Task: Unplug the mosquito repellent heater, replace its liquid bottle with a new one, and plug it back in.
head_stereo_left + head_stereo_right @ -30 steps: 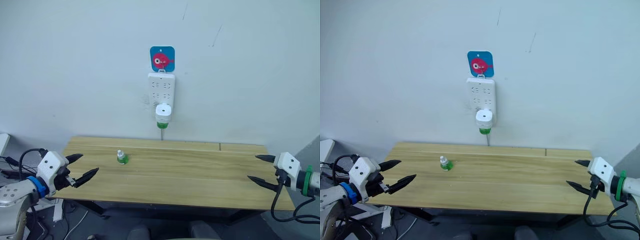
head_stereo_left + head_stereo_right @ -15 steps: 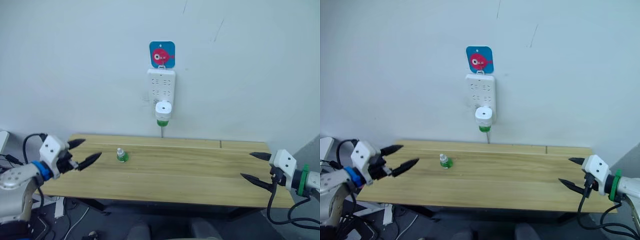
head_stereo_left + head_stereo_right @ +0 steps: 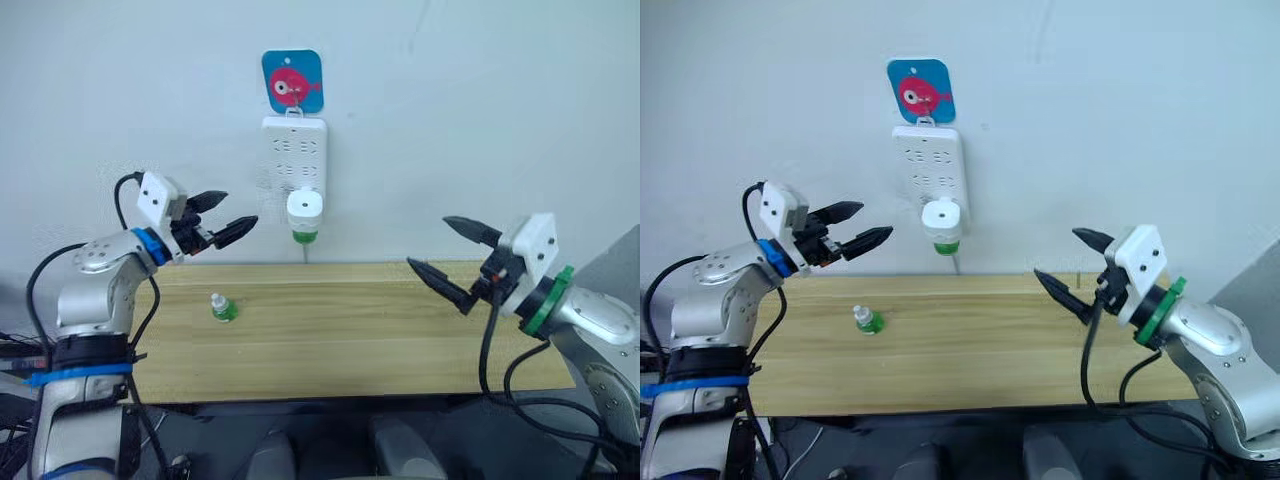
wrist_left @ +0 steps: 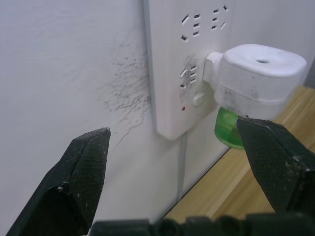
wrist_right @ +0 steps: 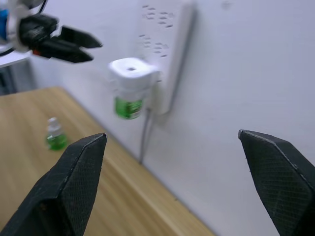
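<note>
One mosquito repellent heater (image 3: 303,208) is seen plugged into the lower part of one long white power strip (image 3: 294,152), which is hung on the far wall beneath one blue sticker with a red fish (image 3: 292,82). One liquid bottle (image 3: 303,236), translucent green, is seen fitted under the heater, its lower part showing below the white body. One further green bottle, the new one (image 3: 222,307), is stood upright with a small white cap on the wooden worktop (image 3: 350,330), on its left half, well apart from the heater and from both claws. Two claws are raised above the worktop. The left claw (image 3: 222,216) is held released, its two black fingers spread and nothing between them, at the left of the heater and near it, pointed towards the wall. The right claw (image 3: 455,259) is likewise held released and empty, its fingers wide apart, at the right of the heater and farther from it than the left claw.
</note>
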